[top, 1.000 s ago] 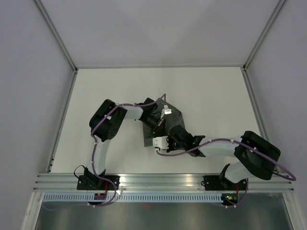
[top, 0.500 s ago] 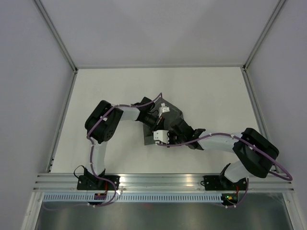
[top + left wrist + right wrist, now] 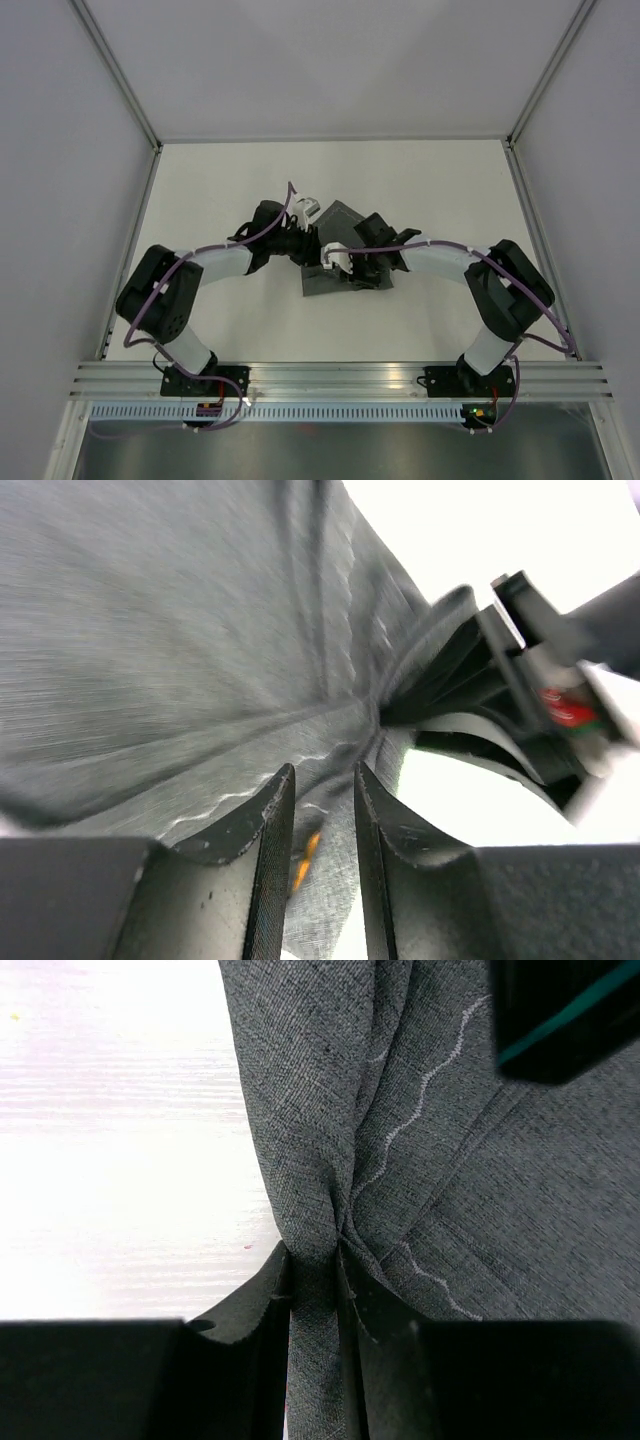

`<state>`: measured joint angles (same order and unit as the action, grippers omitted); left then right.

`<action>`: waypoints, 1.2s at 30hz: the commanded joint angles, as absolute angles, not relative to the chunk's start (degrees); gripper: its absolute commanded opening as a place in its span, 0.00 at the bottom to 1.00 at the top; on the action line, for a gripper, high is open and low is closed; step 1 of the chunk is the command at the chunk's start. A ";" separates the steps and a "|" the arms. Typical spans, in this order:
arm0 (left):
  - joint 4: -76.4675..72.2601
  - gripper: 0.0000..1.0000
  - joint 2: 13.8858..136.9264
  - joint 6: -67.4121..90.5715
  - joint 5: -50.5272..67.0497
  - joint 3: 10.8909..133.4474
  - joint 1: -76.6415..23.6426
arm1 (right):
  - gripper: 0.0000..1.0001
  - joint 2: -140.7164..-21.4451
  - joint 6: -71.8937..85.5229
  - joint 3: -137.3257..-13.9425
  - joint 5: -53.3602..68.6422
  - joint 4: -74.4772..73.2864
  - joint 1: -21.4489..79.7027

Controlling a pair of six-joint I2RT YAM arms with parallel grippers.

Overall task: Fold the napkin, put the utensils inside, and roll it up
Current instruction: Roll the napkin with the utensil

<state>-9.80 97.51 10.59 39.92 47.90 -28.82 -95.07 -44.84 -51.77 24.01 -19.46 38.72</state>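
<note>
The dark grey napkin (image 3: 343,222) lies bunched at the middle of the table, pale stitching (image 3: 430,1075) showing on its folds. My right gripper (image 3: 314,1255) is shut on a gathered pleat of the napkin (image 3: 310,1140); from above it sits at the cloth's near side (image 3: 340,265). My left gripper (image 3: 322,775) stands open just over the napkin (image 3: 170,630) at its left side (image 3: 310,248), cloth showing in the gap. A small orange-gold glint (image 3: 303,852) shows between the left jaws; I cannot tell whether it is the utensils. The right gripper's fingers (image 3: 470,680) pinch the cloth ahead.
White tabletop (image 3: 430,190) surrounds the napkin, bounded by grey walls and metal rails (image 3: 130,250). Both forearms reach inward and meet over the cloth. An aluminium rail (image 3: 340,375) runs along the near edge by the arm bases.
My left gripper has opened off the napkin, and its arm has swung out to the left. My right gripper has held its pinched fold nearly in place.
</note>
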 commanded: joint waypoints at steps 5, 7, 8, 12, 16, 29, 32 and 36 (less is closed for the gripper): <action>-29.08 0.37 77.47 17.40 12.94 33.68 -29.09 | 0.07 -108.44 -51.15 -68.09 37.61 -43.31 34.02; -32.59 0.38 73.41 17.58 8.02 29.10 -29.27 | 0.07 -112.22 -52.20 -70.74 38.93 -47.36 32.44; -33.30 0.39 71.65 17.58 6.78 28.13 -29.35 | 0.07 -113.63 -52.64 -73.80 40.94 -49.11 32.00; -31.30 0.36 64.61 13.38 1.69 27.07 -31.72 | 0.07 -122.49 -55.46 -81.55 44.64 -58.95 29.28; -24.45 0.33 64.51 3.18 -3.51 29.96 -40.40 | 0.07 -127.61 -55.99 -86.48 44.65 -62.75 28.39; -20.48 0.35 79.69 -24.86 -11.34 37.00 -56.77 | 0.07 -137.18 -52.38 -96.40 41.22 -69.07 28.21; -21.62 0.35 83.30 -27.33 -11.52 37.96 -58.01 | 0.07 -138.69 -52.47 -98.08 40.78 -70.40 28.13; -21.45 0.36 86.13 -28.39 -8.88 39.19 -58.10 | 0.07 -139.75 -52.47 -98.96 40.69 -71.37 28.04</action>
